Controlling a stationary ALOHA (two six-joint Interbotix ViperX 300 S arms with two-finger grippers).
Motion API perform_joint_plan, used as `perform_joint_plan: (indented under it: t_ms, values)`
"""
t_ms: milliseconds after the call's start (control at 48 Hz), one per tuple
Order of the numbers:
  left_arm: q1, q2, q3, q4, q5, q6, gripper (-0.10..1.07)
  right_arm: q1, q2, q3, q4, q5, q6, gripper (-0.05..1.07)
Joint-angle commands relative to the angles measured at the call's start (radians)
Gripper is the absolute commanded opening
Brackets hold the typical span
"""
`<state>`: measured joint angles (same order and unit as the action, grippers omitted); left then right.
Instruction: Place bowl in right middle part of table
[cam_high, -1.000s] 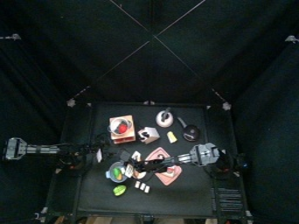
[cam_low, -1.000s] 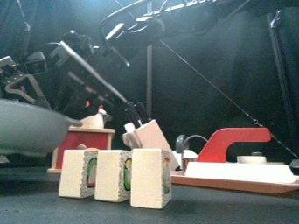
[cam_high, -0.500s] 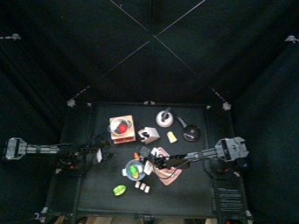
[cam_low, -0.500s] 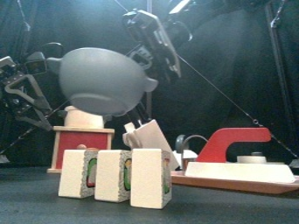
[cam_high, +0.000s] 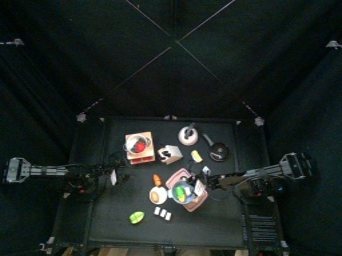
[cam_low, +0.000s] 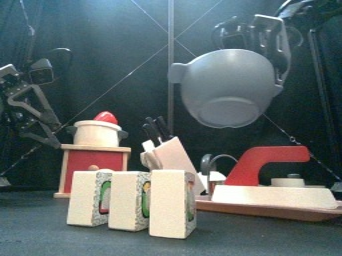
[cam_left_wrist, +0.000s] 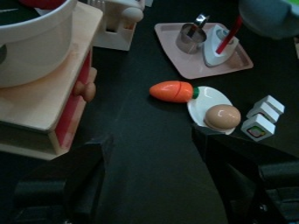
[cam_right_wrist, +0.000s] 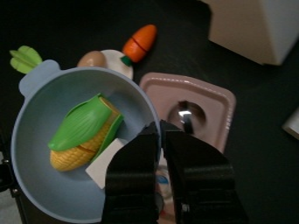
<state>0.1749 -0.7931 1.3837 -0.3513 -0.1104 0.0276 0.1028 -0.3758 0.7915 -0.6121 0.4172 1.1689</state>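
Note:
My right gripper (cam_right_wrist: 163, 144) is shut on the rim of the blue-grey bowl (cam_right_wrist: 82, 131), which holds a toy corn cob (cam_right_wrist: 84, 131). In the front view the bowl (cam_low: 225, 88) hangs high in the air, tilted, under the gripper (cam_low: 267, 40). In the top view the bowl (cam_high: 179, 184) is over the front middle of the table (cam_high: 238, 215), above the pink tray (cam_high: 195, 197), with the right gripper (cam_high: 198, 185) at its right side. My left gripper (cam_left_wrist: 158, 175) is open and empty at the table's left (cam_high: 114, 178).
A carrot (cam_left_wrist: 172, 90) and an egg on a white plate (cam_left_wrist: 222, 115) lie left of the tray. A toy stove with a white pot (cam_high: 138, 147), a knife block (cam_high: 170, 152) and a small pan (cam_high: 215, 152) stand behind. Several blocks (cam_low: 134, 200) stand at the front edge.
My right arm has drawn back to the right, carrying the raised bowl from the front left toward the table's middle. The left arm has not moved.

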Motion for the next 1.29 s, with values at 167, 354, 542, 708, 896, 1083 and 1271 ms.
perform_joint_plan:
  t_ms: [167, 354, 542, 708, 896, 1083, 1271]
  values:
    - [0.005, 0.003, -0.020, 0.003, -0.017, 0.002, 1.02, -0.130, -0.247, 0.184, 0.026, 0.063, 0.002, 0.30]
    - [0.005, 0.003, -0.020, 0.005, -0.017, 0.002, 1.02, -0.224, -0.344, 0.298, 0.055, 0.095, 0.000, 0.30]
    - [0.005, 0.003, -0.020, 0.005, -0.017, 0.002, 1.02, -0.285, -0.356, 0.360, 0.064, 0.103, 0.000, 0.30]
    - [0.005, 0.003, -0.020, 0.005, -0.017, 0.002, 1.02, -0.331, -0.328, 0.394, 0.064, 0.107, 0.000, 0.31]
    - [0.005, 0.003, -0.018, 0.003, -0.017, 0.002, 1.02, -0.365, -0.314, 0.414, 0.067, 0.097, 0.000, 0.31]
    - [0.005, 0.003, -0.017, 0.005, -0.017, 0.002, 1.02, -0.365, -0.311, 0.416, 0.067, 0.091, 0.002, 0.38]
    - [0.005, 0.003, -0.017, 0.005, -0.015, 0.002, 1.02, -0.365, -0.299, 0.419, 0.081, 0.089, 0.002, 0.57]
